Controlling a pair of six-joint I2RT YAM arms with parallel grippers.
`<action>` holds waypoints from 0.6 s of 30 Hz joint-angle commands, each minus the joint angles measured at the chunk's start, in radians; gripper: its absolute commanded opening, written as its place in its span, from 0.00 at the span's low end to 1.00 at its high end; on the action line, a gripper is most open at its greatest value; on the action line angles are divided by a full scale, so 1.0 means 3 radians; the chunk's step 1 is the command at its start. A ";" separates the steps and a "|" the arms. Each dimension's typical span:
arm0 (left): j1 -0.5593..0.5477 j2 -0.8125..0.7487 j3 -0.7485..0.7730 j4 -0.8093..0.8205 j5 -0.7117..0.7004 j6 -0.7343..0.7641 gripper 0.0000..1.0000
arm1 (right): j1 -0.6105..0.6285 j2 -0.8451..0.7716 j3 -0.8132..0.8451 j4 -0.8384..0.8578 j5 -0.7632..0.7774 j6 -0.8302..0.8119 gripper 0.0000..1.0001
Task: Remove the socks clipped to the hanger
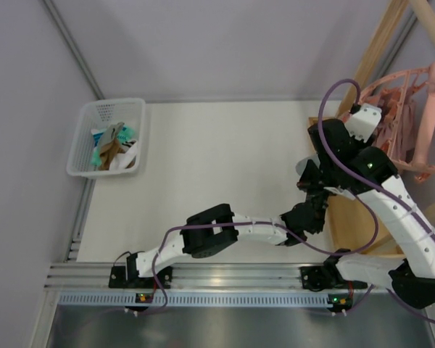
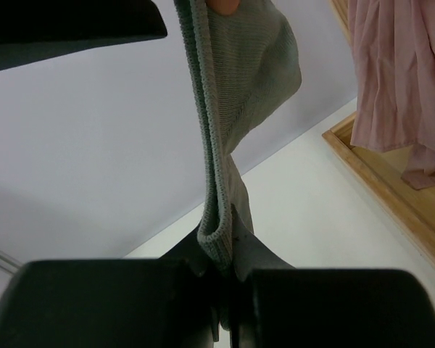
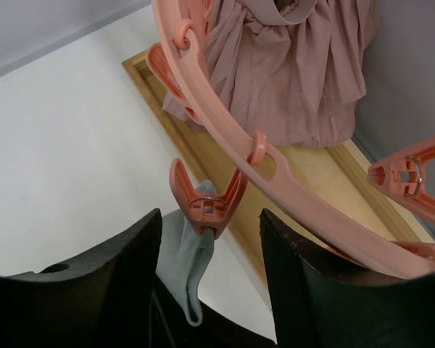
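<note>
I start nearest the lens. The left pincer [image 2: 228, 286] has its jaws pressed fully together on the lower end of a grey-green sock [image 2: 250, 80]. The sock rises straight up from the grip, ribbed edge toward me, and runs out of the top of that view.

On the right wrist camera, the right pincer [image 3: 210, 239] stands partly open. One dark finger [image 3: 123, 268] sits on each side of a pink clip [image 3: 206, 203], with a gap on both sides, so it has hold of nothing. That clip bites the top of the same grey-green sock, which hangs down between the fingers. The clip dangles from the hanger [image 3: 275, 170], whose broad pink ring sweeps diagonally across the view. A second clip [image 3: 413, 177] hangs off to the right (I cannot see anything in it).

Behind the ring hangs a bunched dusty-pink cloth [image 3: 290, 72], and below it lies a wooden base [image 3: 225, 174] standing on the white table [image 1: 225, 159].

From above, both arms reach to the right side of the table, where the hanger sits beside the slanted wooden posts. Well apart from all this, at the far left corner, a white basket [image 1: 83, 134] holds loose socks [image 1: 110, 145], mint-green, brown and white mixed together.
</note>
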 commanded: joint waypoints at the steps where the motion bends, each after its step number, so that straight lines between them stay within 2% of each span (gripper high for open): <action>1: 0.0006 -0.0245 -0.0042 0.0168 -0.0051 -0.0067 0.00 | 0.0028 -0.0175 -0.0158 0.0478 0.0379 -0.0029 0.54; 8: 0.0001 -0.0245 -0.0058 0.0173 -0.0077 -0.0077 0.00 | 0.0023 -0.0323 -0.0383 0.1127 0.0569 -0.0418 0.51; 14: 0.0001 -0.0260 -0.0063 0.0168 -0.0092 -0.0082 0.00 | 0.0023 -0.0175 -0.0317 0.1250 0.0692 -0.0505 0.48; 17: -0.0004 -0.0260 -0.0073 0.0173 -0.0102 -0.0082 0.00 | 0.0028 -0.0124 -0.0317 0.1302 0.0743 -0.0561 0.24; 18: -0.0004 -0.0266 -0.0078 0.0168 -0.0107 -0.0087 0.00 | 0.0023 -0.0114 -0.0312 0.1271 0.0768 -0.0546 0.10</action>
